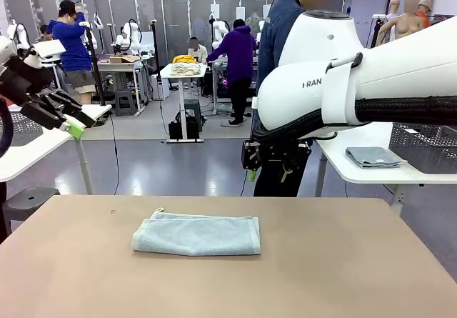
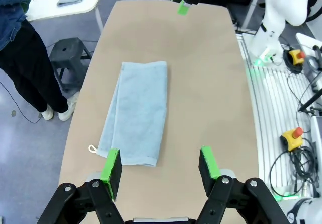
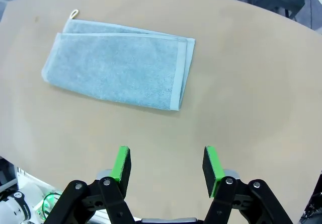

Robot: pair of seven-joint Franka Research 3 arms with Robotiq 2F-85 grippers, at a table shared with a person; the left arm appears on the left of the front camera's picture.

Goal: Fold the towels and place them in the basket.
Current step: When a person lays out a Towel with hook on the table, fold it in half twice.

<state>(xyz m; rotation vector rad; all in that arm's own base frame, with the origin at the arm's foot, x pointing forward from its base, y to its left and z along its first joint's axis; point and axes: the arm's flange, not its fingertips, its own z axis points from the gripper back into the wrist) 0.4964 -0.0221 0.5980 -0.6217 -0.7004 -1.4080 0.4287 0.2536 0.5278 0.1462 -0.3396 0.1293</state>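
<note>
The pale blue-grey towel (image 1: 196, 234) is lying folded lengthwise at the centre of the table (image 1: 357, 268), while the left gripper (image 2: 160, 166) and the right gripper (image 3: 166, 164) are hovering clear of it with fingers released and grasping nothing, so any further folding and the transfer to the basket are judged to be pending.

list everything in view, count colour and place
towel: 1, pale blue, folded, mid-table
table: 1, tan, before the robot
basket: 1, dark grey mesh, on white side table, right
folded cloth: 1, grey, beside that basket
stool: 1, dark, floor at left
person: 1, dark denim jacket, far side
left hand: 1, black, green pads, open, above table
right hand: 1, black, green pads, open, above table
</note>
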